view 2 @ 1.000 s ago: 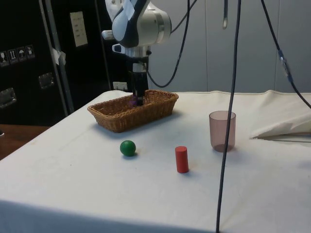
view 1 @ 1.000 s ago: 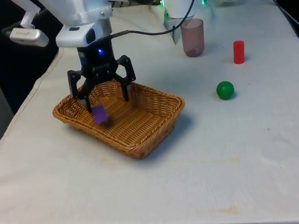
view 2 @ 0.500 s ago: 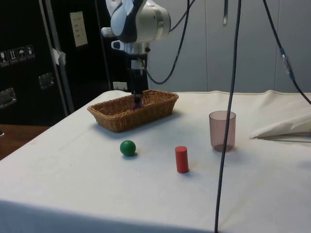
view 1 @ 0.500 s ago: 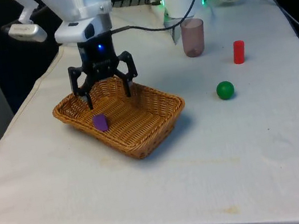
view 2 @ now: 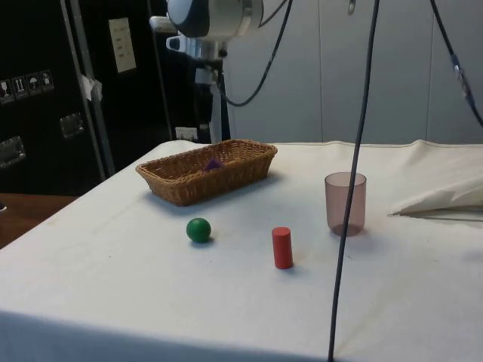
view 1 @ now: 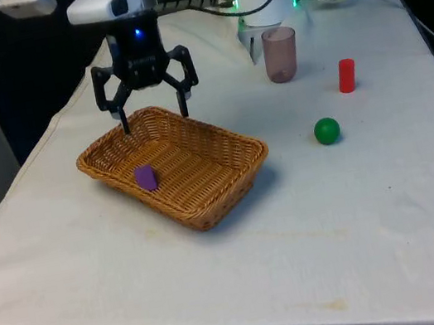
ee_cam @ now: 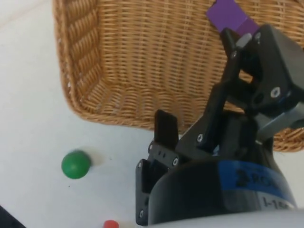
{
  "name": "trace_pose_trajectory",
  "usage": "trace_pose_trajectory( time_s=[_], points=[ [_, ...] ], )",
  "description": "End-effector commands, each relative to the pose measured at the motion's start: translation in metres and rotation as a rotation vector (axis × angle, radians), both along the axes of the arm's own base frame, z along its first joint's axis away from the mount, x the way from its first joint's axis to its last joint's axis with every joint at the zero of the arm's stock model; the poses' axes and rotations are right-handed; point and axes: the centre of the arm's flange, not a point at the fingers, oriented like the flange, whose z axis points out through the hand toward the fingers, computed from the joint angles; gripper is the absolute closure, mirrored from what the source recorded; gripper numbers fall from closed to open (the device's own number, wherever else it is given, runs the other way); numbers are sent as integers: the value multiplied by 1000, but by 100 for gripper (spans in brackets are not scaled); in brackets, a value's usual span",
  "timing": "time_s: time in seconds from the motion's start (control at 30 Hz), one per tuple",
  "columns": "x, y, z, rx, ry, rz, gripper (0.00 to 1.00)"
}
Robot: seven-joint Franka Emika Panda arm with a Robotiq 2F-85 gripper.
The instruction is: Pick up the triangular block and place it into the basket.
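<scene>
Now the purple block (view 1: 145, 177) lies loose on the woven floor of the basket (view 1: 228, 179), toward the basket's end at the front view's left, touching nothing but the wicker. Around the basket the tabletop (view 1: 360, 213) carries a green ball (view 1: 327, 130) near the basket on the front view's right, a red cylinder (view 1: 346, 76) standing upright farther back from the ball, and a translucent pinkish cup (view 1: 280, 54) upright at the far side; all three stand well apart from the basket and from each other. Nothing lies between the block and the gripper (view 1: 153, 120). The gripper hangs above the basket's far rim, pointing straight down from the arm, clear of the wicker. Its fingers (view 1: 124, 125) are spread wide apart and hold nothing.
</scene>
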Motion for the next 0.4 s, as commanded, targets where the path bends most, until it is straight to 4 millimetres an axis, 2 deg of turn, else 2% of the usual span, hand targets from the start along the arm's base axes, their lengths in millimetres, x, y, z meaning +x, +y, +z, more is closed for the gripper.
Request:
trace_pose_trajectory(
  time_s=[0.0, 0.07, 0.3, 0.37],
  points=[
    [0, 2, 5, -7, 4, -8, 0],
    [1, 1, 3, -1, -3, -2, 0],
    [6, 17, 29, 0, -27, -25, 0],
    [7, 19, 31, 7, -38, -22, 0]
  ],
)
